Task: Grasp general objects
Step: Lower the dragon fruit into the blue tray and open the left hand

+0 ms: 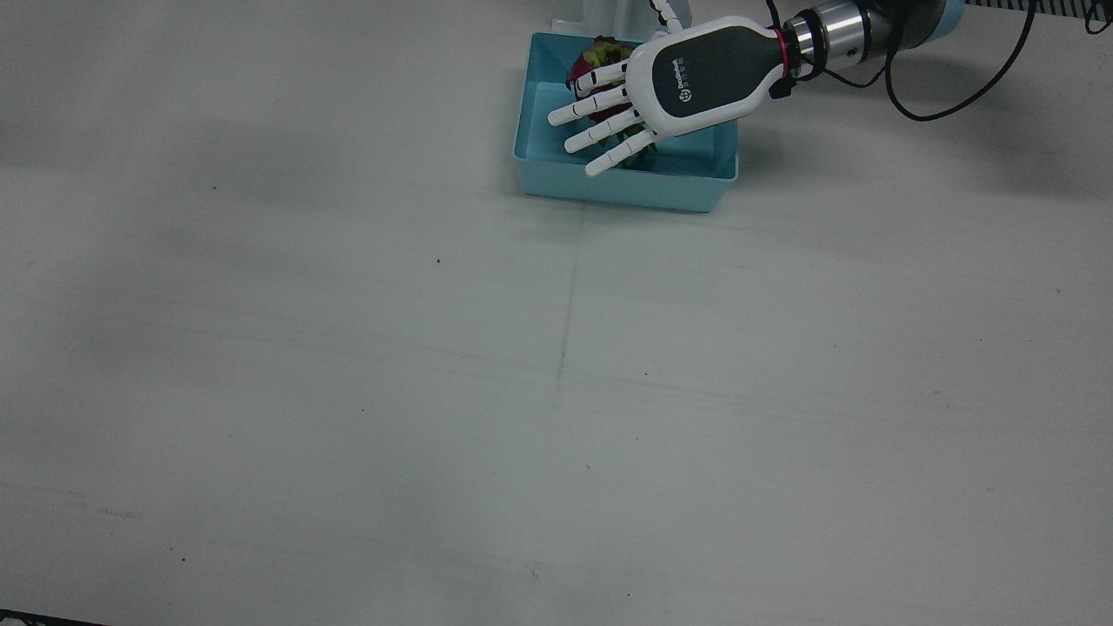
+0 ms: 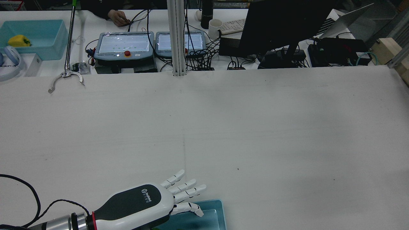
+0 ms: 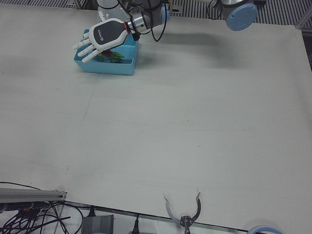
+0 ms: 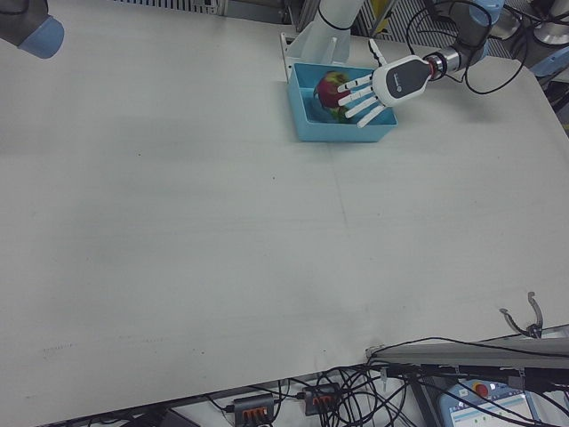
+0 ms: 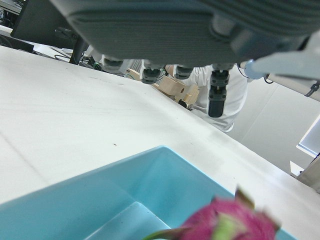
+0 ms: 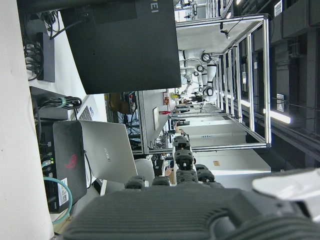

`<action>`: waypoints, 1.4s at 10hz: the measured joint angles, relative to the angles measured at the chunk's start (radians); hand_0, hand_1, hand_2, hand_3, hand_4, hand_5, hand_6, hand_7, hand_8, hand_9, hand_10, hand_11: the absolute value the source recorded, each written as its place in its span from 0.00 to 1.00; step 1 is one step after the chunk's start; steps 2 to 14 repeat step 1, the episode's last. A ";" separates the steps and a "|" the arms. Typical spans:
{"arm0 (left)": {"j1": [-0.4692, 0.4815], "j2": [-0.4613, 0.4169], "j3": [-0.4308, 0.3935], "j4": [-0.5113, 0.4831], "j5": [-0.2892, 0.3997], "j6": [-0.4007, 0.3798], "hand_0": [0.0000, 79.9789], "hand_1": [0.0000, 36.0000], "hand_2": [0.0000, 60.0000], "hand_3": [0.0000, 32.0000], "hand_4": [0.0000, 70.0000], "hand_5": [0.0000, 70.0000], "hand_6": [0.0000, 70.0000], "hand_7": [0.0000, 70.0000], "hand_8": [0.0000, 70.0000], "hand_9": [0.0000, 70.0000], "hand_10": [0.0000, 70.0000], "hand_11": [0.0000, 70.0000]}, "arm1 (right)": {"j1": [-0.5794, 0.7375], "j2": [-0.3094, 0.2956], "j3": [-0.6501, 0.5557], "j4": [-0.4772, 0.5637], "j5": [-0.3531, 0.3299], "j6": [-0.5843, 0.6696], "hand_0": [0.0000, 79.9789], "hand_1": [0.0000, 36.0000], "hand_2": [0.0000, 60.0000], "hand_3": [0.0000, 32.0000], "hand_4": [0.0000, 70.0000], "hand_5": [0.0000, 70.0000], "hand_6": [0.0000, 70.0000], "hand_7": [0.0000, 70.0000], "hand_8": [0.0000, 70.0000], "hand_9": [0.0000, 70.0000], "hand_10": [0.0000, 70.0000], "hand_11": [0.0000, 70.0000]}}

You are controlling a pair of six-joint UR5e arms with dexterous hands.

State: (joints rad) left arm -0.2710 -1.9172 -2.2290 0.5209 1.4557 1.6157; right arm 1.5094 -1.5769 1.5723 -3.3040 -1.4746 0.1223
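A pink and green dragon fruit (image 1: pixel 596 56) lies in a light blue bin (image 1: pixel 626 187) at the robot's side of the table. My left hand (image 1: pixel 669 87) hovers just above the fruit, palm down, fingers straight and spread, holding nothing. The rear view shows the same hand (image 2: pixel 143 204) over the bin (image 2: pixel 211 218). In the left hand view the fruit (image 5: pixel 225 222) sits below the palm (image 5: pixel 175 30), inside the bin (image 5: pixel 100 200). My right hand shows only in its own view (image 6: pixel 190 210), fingers extended, empty, off the table.
A metal grabber claw (image 2: pixel 65 78) lies at the operators' edge of the table. Behind it stand two teach pendants (image 2: pixel 124 44), a monitor (image 2: pixel 281 25), and a second blue bin (image 2: pixel 35 38) holding a yellow object.
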 measured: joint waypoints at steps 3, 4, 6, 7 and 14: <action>-0.018 -0.004 -0.002 0.017 0.001 -0.001 0.00 0.00 0.00 0.91 0.00 0.09 0.00 0.09 0.14 0.00 0.00 0.00 | 0.000 0.000 0.000 0.000 0.000 0.000 0.00 0.00 0.00 0.00 0.00 0.00 0.00 0.00 0.00 0.00 0.00 0.00; -0.018 -0.004 -0.002 0.017 0.001 -0.001 0.00 0.00 0.00 0.91 0.00 0.09 0.00 0.09 0.14 0.00 0.00 0.00 | 0.000 0.000 0.000 0.000 0.000 0.000 0.00 0.00 0.00 0.00 0.00 0.00 0.00 0.00 0.00 0.00 0.00 0.00; -0.018 -0.004 -0.002 0.017 0.001 -0.001 0.00 0.00 0.00 0.91 0.00 0.09 0.00 0.09 0.14 0.00 0.00 0.00 | 0.000 0.000 0.000 0.000 0.000 0.000 0.00 0.00 0.00 0.00 0.00 0.00 0.00 0.00 0.00 0.00 0.00 0.00; -0.018 -0.004 -0.002 0.017 0.001 -0.001 0.00 0.00 0.00 0.91 0.00 0.09 0.00 0.09 0.14 0.00 0.00 0.00 | 0.000 0.000 0.000 0.000 0.000 0.000 0.00 0.00 0.00 0.00 0.00 0.00 0.00 0.00 0.00 0.00 0.00 0.00; -0.018 -0.004 -0.002 0.017 0.001 -0.001 0.00 0.00 0.00 0.91 0.00 0.09 0.00 0.09 0.14 0.00 0.00 0.00 | 0.000 0.000 0.000 0.000 0.000 0.000 0.00 0.00 0.00 0.00 0.00 0.00 0.00 0.00 0.00 0.00 0.00 0.00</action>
